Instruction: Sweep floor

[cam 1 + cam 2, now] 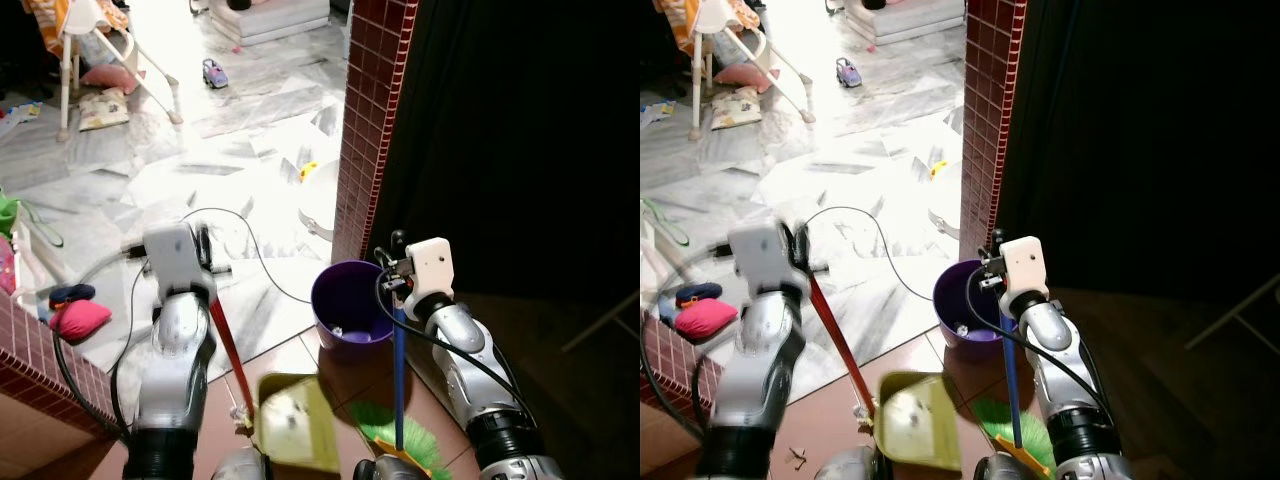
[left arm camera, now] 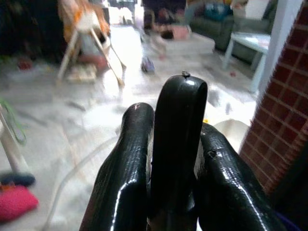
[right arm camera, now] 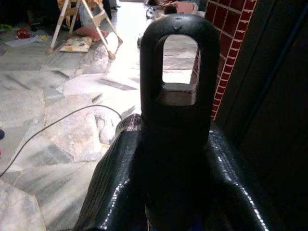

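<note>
My left gripper (image 1: 204, 252) is shut on the black top of a red dustpan handle (image 1: 229, 345). That handle slants down to a yellow-green dustpan (image 1: 296, 420) on the brown tiles between my arms. In the left wrist view both fingers (image 2: 126, 163) press on the handle's black end (image 2: 177, 139). My right gripper (image 1: 397, 280) is shut on the black looped top (image 3: 175, 96) of a broom. Its blue handle (image 1: 398, 365) stands nearly upright, with green bristles (image 1: 398, 428) on the floor beside the dustpan. A purple bucket (image 1: 350, 305) stands just beyond both tools.
A red brick pillar (image 1: 370, 110) rises right behind the bucket, with a dark space to its right. A black cable (image 1: 255, 250) loops over the marble floor. Farther off are a high chair (image 1: 95, 50), a toy car (image 1: 214, 72) and a pink cushion (image 1: 80, 318).
</note>
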Robot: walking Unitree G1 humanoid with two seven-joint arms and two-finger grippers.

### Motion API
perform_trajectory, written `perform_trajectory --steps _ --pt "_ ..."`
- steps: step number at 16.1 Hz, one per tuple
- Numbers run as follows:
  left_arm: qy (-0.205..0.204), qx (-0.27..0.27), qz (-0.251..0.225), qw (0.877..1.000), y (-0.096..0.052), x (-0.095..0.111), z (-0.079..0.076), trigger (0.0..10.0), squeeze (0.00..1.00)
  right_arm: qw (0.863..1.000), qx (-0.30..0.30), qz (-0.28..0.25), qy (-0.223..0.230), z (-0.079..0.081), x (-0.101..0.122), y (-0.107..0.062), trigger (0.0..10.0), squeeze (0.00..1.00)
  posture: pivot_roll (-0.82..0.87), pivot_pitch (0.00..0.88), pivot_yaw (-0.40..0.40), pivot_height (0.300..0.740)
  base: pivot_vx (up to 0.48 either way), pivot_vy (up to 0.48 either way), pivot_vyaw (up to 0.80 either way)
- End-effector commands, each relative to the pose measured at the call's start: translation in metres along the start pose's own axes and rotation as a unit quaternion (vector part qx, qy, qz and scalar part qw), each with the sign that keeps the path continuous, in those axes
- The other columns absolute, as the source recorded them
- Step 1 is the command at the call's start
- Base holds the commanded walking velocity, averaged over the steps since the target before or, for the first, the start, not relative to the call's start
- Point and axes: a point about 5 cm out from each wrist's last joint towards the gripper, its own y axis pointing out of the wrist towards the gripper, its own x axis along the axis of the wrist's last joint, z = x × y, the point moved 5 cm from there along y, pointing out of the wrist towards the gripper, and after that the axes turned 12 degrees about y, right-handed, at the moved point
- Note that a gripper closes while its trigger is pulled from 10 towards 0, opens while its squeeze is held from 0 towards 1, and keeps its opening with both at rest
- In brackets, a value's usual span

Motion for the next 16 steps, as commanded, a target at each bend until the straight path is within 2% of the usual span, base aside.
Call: perform_trajectory --steps 1,3,4,5,6,8,10,13,16 --pt "-0.003 0.017 -0.016 1.0 -0.002 0.009 0.004 10.0 0.0 1.0 0.002 0.007 0.015 0.0 -0.005 0.0 10.0 0.0 -0.01 0.0 0.003 0.74 0.0 0.0 0.0" --pt "-0.001 0.038 0.003 0.999 -0.016 -0.002 0.005 10.0 0.0 1.0 0.01 0.005 0.004 0.0 -0.002 0.003 10.0 0.0 0.01 0.0 -0.006 0.74 0.0 0.0 0.0" --pt "-0.004 0.032 0.0 0.999 -0.018 -0.001 0.003 10.0 0.0 1.0 0.017 0.004 -0.001 0.002 -0.001 0.004 10.0 0.0 0.02 0.0 -0.009 0.74 0.0 0.0 0.0" --pt "0.016 0.04 -0.017 0.999 -0.019 0.004 0.005 10.0 0.0 1.0 0.018 0.002 0.001 0.002 0.0 0.006 10.0 0.0 0.02 0.0 -0.008 0.74 0.0 0.0 0.0" --pt "0.012 0.057 -0.007 0.998 -0.022 0.002 0.011 10.0 0.0 1.0 0.028 -0.004 -0.007 0.006 0.004 0.009 10.0 0.0 0.03 0.0 -0.007 0.74 0.0 0.0 0.0" --pt "0.032 0.073 0.001 0.997 -0.025 0.0 0.015 10.0 0.0 1.0 0.028 -0.005 0.0 0.006 0.004 0.009 10.0 0.0 0.03 0.0 -0.013 0.74 0.0 0.0 0.0" --pt "0.027 0.058 0.016 0.998 -0.03 -0.009 0.011 10.0 0.0 0.999 0.033 0.0 0.024 0.008 -0.003 0.004 10.0 0.0 0.02 0.0 -0.014 0.74 0.0 0.0 0.0" --pt "0.036 0.057 0.021 0.998 -0.029 -0.009 0.012 10.0 0.0 0.999 0.027 -0.032 0.029 0.009 0.008 -0.001 10.0 0.0 0.01 0.0 0.001 0.74 -0.081 0.0 0.0" --pt "0.04 0.051 0.023 0.998 -0.029 -0.009 0.01 10.0 0.0 0.999 0.023 -0.031 0.033 0.008 0.007 -0.003 10.0 0.0 0.0 0.0 0.013 0.74 -0.279 0.0 0.0"
